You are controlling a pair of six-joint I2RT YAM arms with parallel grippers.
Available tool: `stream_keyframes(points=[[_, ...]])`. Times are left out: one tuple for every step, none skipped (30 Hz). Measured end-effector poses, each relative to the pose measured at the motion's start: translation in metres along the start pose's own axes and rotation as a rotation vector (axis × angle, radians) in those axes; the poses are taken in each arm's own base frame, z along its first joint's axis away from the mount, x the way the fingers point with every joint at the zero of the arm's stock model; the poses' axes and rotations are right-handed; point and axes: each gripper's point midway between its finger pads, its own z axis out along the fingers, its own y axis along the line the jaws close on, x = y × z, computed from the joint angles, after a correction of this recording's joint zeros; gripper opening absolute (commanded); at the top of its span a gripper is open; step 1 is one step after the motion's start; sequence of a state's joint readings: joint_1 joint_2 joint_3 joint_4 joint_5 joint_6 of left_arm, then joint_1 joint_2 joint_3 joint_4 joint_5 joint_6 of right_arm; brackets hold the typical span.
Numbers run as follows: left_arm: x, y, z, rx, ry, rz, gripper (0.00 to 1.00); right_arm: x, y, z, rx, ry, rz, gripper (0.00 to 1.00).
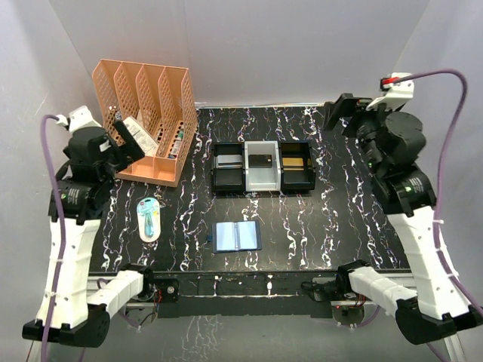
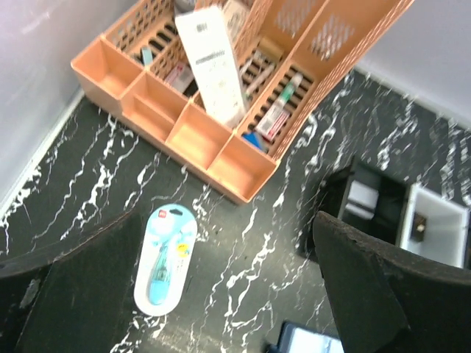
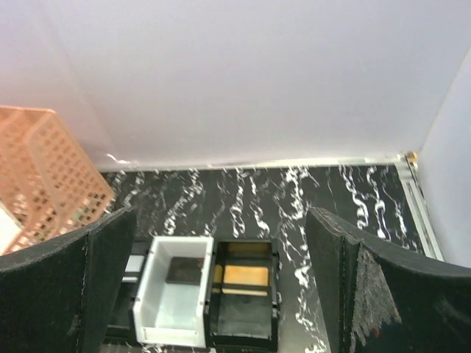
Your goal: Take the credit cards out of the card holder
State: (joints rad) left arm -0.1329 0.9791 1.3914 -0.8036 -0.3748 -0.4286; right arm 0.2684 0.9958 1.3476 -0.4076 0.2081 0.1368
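Navy-blue card holder point(image 1: 237, 236) lies open and flat at the near centre of the table point(image 1: 339, 226), left gripper point(image 2: 228, 228) and right gripper point(image 3: 221, 220) both wide open, empty and well apart from it; pulling a card unbraced could drag the light holder along.

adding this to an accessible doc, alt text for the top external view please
An open navy-blue card holder lies untouched on a black marbled table, the left gripper and right gripper open at either side. Behind it sit three trays; at left, a peach organizer and a pale blue oval case.
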Motion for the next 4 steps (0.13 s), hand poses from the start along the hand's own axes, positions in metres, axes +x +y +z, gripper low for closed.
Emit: stream_keyframes(points=[[-0.009, 0.000, -0.006, 0.005, -0.025, -0.010, 0.99, -0.016, 0.003, -0.006, -0.019, -0.033, 0.007, 0.98], [-0.018, -0.001, -0.012, 0.013, -0.055, -0.021, 0.99, -0.027, 0.006, -0.012, -0.037, -0.057, 0.012, 0.98], [-0.025, 0.000, -0.019, 0.021, -0.080, -0.031, 0.99, -0.033, 0.009, -0.018, -0.054, -0.073, 0.016, 0.98], [-0.030, 0.000, -0.024, 0.026, -0.099, -0.039, 0.99, -0.035, 0.010, -0.023, -0.069, -0.077, 0.017, 0.98]])
